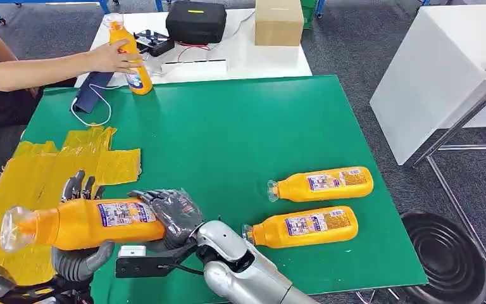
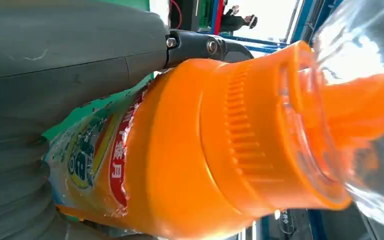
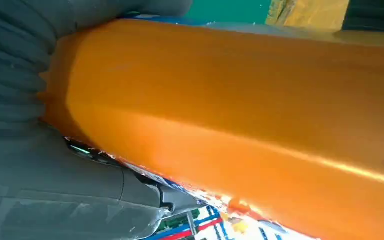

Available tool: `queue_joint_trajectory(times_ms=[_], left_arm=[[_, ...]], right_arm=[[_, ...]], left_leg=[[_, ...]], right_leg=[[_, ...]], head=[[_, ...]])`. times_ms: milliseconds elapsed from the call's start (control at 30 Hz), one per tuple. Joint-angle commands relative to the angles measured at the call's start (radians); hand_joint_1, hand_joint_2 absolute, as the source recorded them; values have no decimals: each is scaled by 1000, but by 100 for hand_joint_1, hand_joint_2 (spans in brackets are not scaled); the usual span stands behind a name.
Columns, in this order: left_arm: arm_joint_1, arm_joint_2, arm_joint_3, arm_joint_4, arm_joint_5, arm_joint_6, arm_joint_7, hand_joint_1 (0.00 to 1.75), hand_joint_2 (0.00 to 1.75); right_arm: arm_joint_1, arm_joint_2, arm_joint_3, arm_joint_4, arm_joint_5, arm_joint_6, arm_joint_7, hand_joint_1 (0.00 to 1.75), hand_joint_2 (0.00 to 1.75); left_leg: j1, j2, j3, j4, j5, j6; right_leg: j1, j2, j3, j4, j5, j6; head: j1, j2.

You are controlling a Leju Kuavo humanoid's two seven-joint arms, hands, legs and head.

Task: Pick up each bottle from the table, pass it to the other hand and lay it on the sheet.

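Step in hand: the pass between hands. The orange bottle lies level in the air, clear cap toward the robot's left, above the near edge of the yellow sheet.
Right hand: grasping the bottle's base end, fingers wrapped over the top.
Left hand: under and around the bottle's neck half, thumb below, dark fingers rising behind it. It touches the bottle; whether it has a firm hold, I cannot tell for sure.
Landmark: yellow sheet, on the green counter.
Waiting bottles: two orange bottles lying side by side, well apart from the sheet, toward the robot's right.
Person: a hand holds a fourth bottle upright beyond the sheet, at the counter's far edge.
Next move, my judgement: left hand must be fully closed before the right lets go; then lower the bottle flat onto the sheet.
Risk: early release could let the bottle tip or roll.
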Motion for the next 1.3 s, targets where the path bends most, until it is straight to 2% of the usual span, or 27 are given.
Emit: queue_joint_trajectory(times_ms=[33, 67, 100, 933, 967, 1000, 1067, 1100, 1200, 1233, 1300], left_arm=[[-18, 0, -32, 16, -7, -5, 10, 0, 175], [-12, -5, -4, 21, 25, -10, 13, 0, 175], [12, -22, 46, 12, 73, -50, -1, 175, 175], [26, -47, 65, 13, 71, -107, -36, 175, 175], [31, -53, 63, 8, 61, -100, -43, 175, 175], [39, -59, 60, 2, 51, -96, -49, 175, 175], [58, -61, 63, -5, 42, -90, -63, 175, 175], [68, -51, 80, -6, 46, -90, -74, 175, 175], [73, 20, 249, 45, 104, -161, -138, 175, 175], [43, 36, 360, 93, 103, -232, -157, 175, 175], [-13, 35, 492, 134, 51, -297, -167, 175, 175]], right_arm=[[-22, -12, 71, 39, 6, 8, -4, 175, 175], [-5, -7, 125, 44, -1, 26, -22, 175, 175], [-6, -5, 171, 65, -8, 11, -14, 175, 175], [8, -47, 79, 46, 19, -33, -3, 175, 175], [19, -55, 69, 31, 31, -52, -1, 126, 175], [34, -64, 55, 6, 38, -74, -4, 0, 175], [50, -77, 35, -43, 45, -86, -8, 0, 175], [45, -70, 28, -58, 44, -85, -8, 0, 0], [-59, 39, 17, -14, 16, -97, -13, 0, 0], [-149, 39, 82, -27, -84, -130, 47, 0, 0], [-260, 39, 145, -21, -195, -192, 101, 0, 0]], left_leg=[[1, -2, 3, 0, -1, 0], [1, -2, 3, 0, -1, 0], [0, -2, 2, -1, -1, 0], [1, -2, 3, -1, 0, 0], [0, -2, 2, -1, 0, 0], [2, -4, 6, 0, -2, -1], [1, -3, 4, -1, -1, 0], [0, -2, 3, -1, 0, 0], [1, 3, 3, 1, -3, -1], [0, 7, 2, 1, -2, -1], [1, 8, 0, 1, -1, -2]], right_leg=[[1, -1, 4, -1, -1, 0], [0, -1, 3, -1, -1, 0], [0, -1, 3, -1, -1, 0], [0, -2, 4, -2, -1, 0], [0, -1, 3, -2, 0, 0], [2, -2, 7, -2, -2, 0], [1, -3, 5, -2, -1, 0], [0, -2, 4, -2, -1, 0], [1, 4, 3, 1, -1, 0], [0, 7, -1, 1, 0, -1], [0, 8, -2, 3, 0, -1]], head=[[0, 0], [0, 0], [0, 0], [0, 0], [0, 0], [0, 0], [0, 0], [0, 0], [0, 0], [0, 0], [1, 0]])
